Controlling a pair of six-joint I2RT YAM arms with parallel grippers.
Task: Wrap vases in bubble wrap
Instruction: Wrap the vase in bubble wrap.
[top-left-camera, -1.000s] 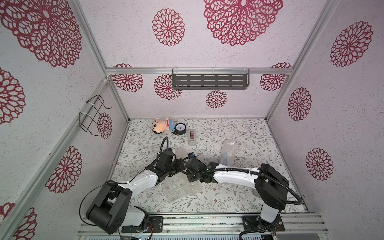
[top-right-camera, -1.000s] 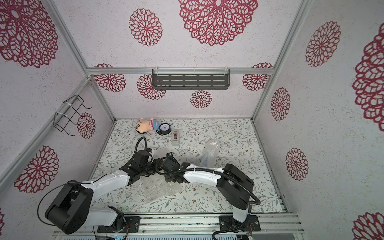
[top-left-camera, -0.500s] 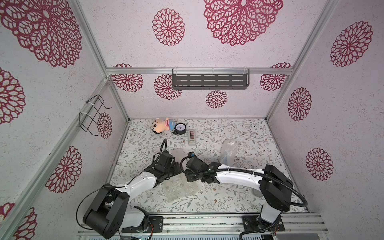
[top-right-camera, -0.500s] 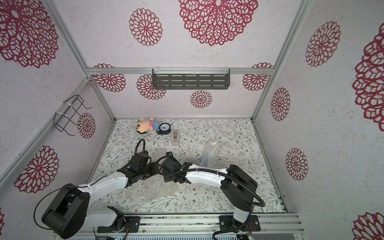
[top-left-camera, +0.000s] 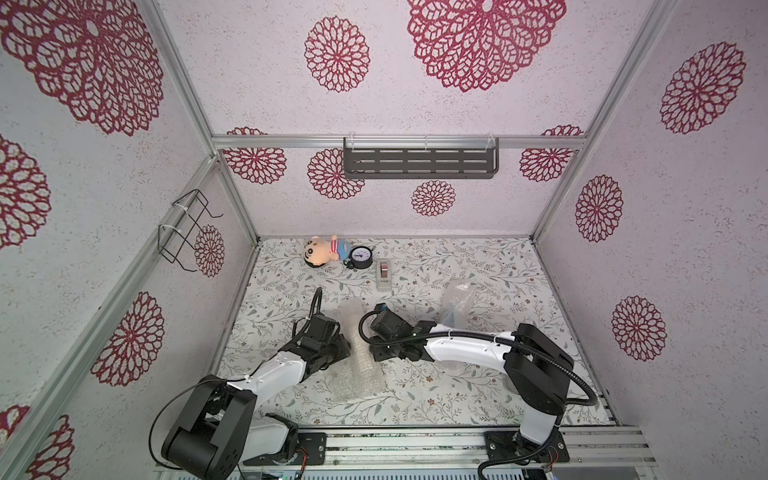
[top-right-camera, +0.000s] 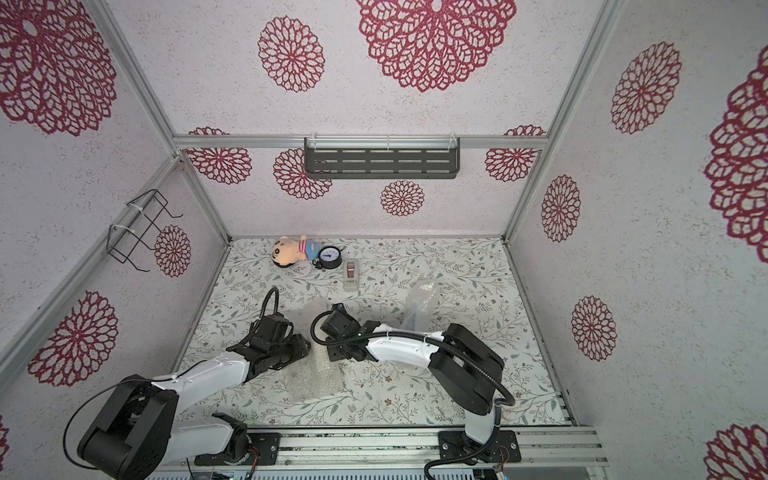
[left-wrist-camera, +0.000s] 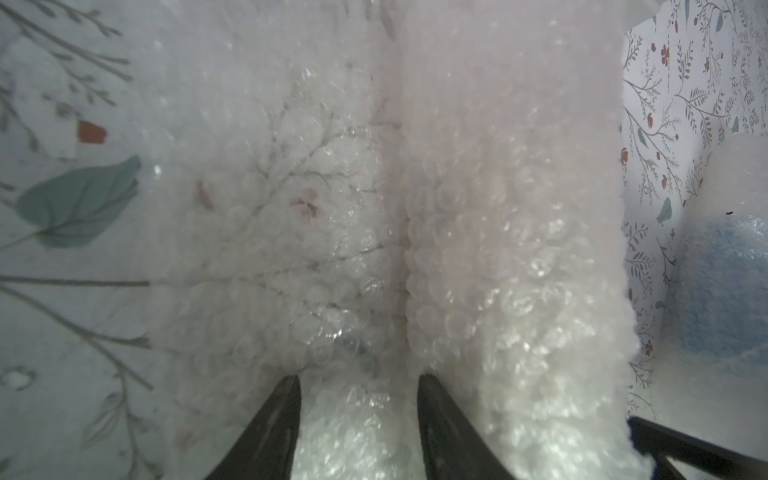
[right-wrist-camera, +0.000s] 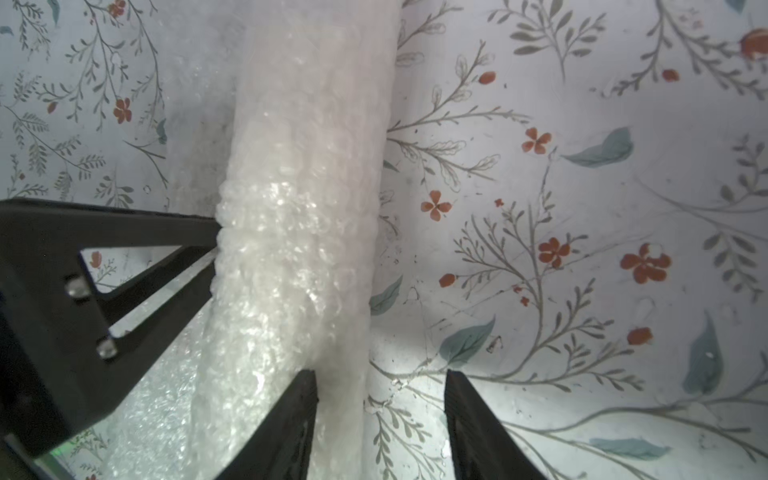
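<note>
On the leaf-printed desk (top-left-camera: 478, 266), inside rosette-papered walls (top-left-camera: 415, 104), a knobbly translucent bubble wrap (top-left-camera: 359, 345) roll is seen just beside one finger of the right claw (right-wrist-camera: 380, 372), spread and empty, with wrap also between the fingers of the left claw (left-wrist-camera: 358, 377), part-spread, grip not determinable.

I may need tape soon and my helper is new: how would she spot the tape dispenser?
Start at the grey shelf on the back wall and drop to the floral table below. The tape dispenser is the pale oblong block there, beside a round black dial and plush doll.
</note>
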